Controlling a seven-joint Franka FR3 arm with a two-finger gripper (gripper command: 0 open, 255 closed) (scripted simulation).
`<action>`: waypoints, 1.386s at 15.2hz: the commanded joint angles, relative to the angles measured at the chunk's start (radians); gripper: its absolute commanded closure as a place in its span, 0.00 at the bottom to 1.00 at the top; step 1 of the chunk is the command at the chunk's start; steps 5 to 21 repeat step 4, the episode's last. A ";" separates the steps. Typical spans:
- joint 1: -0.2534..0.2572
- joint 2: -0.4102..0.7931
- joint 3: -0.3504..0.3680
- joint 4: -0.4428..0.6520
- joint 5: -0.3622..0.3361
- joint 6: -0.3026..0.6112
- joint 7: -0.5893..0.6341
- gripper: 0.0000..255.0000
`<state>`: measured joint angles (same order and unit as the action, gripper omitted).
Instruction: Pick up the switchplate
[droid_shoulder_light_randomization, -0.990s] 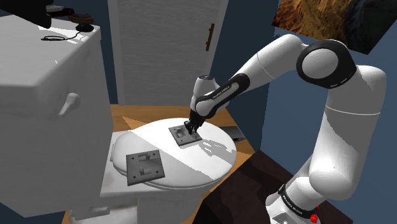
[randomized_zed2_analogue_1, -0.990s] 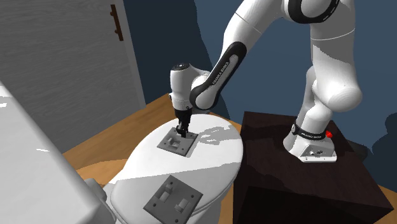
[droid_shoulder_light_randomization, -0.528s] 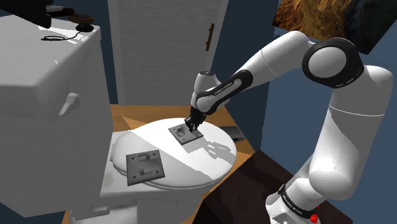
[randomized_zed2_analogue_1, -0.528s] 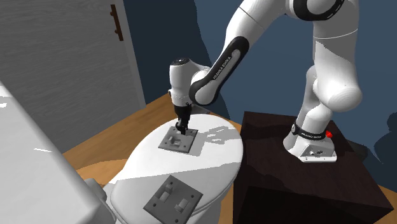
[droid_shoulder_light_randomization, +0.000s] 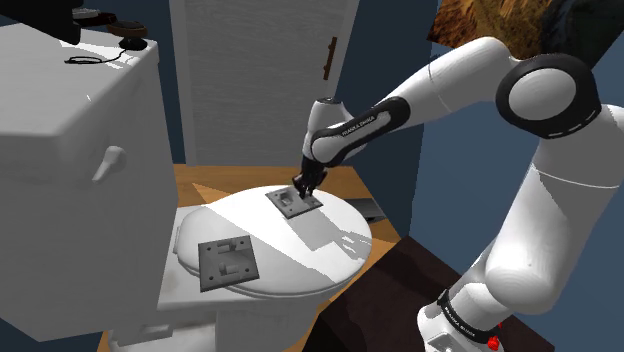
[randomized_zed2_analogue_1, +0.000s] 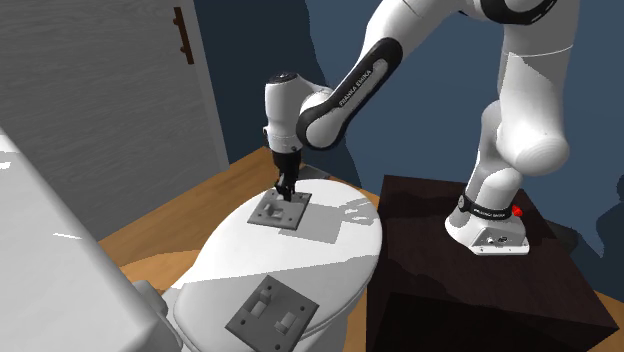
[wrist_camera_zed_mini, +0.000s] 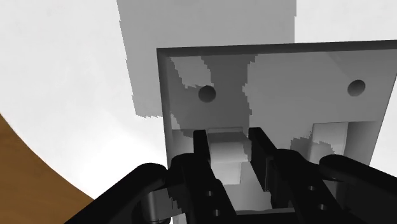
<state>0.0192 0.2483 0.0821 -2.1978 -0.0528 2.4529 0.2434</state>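
Toilet lid (droid_shoulder_light_randomization: 300, 250): switchplate (droid_shoulder_light_randomization: 296, 201) face-up, approx. level, in claw (droid_shoulder_light_randomization: 300, 187).

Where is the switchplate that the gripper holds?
In the shoulder view, the held switchplate hangs above the toilet lid, in the gripper, right of the other switchplate.

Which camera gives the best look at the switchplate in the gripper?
The wrist view: the grey switchplate is close up, both screw holes visible, the black fingers clasping a raised block on it. The shoulder and second exterior views show it small, hanging above the white toilet lid over its shadow.
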 joint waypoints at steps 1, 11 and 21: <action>-0.002 -0.020 0.001 0.005 0.004 -0.024 -0.004 1.00; -0.002 -0.031 0.002 0.007 0.006 -0.038 -0.005 1.00; -0.002 -0.031 0.002 0.007 0.006 -0.038 -0.005 1.00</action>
